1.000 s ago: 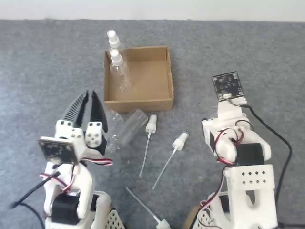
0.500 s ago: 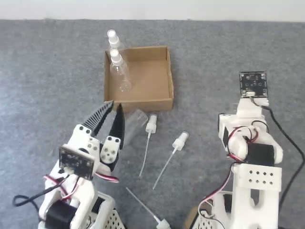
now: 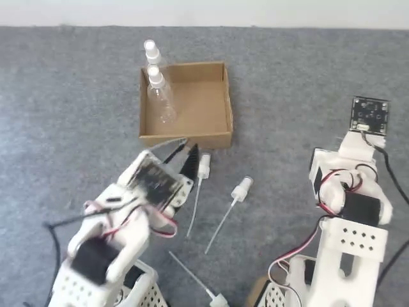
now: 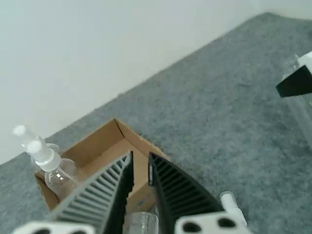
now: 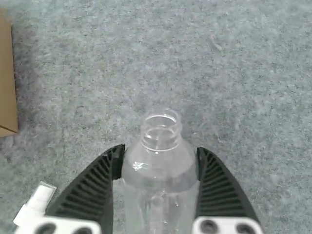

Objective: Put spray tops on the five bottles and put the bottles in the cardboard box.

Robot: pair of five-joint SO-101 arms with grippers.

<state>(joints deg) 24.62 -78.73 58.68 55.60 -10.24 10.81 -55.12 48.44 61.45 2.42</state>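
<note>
Five bottles [image 3: 160, 97] [image 3: 152, 52] [image 5: 158, 163] [image 4: 142, 222], three loose spray tops [image 3: 203, 165] [image 3: 242, 188] [image 3: 220, 299], one box [image 3: 185, 138].

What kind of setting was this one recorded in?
Probably an indoor robot test bench: a grey carpeted surface against a plain white wall, left arm and right arm side by side, a cardboard box and loose spray tops.

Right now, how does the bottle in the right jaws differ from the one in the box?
Top: the gripped bottle has a bare open neck, while the boxed bottle wears a white spray top.
Place: the gripped bottle is held between the jaws of the right gripper, outside the cardboard box. The boxed bottle sits inside it, with no gripper on it.
Both are clear plastic.
</note>
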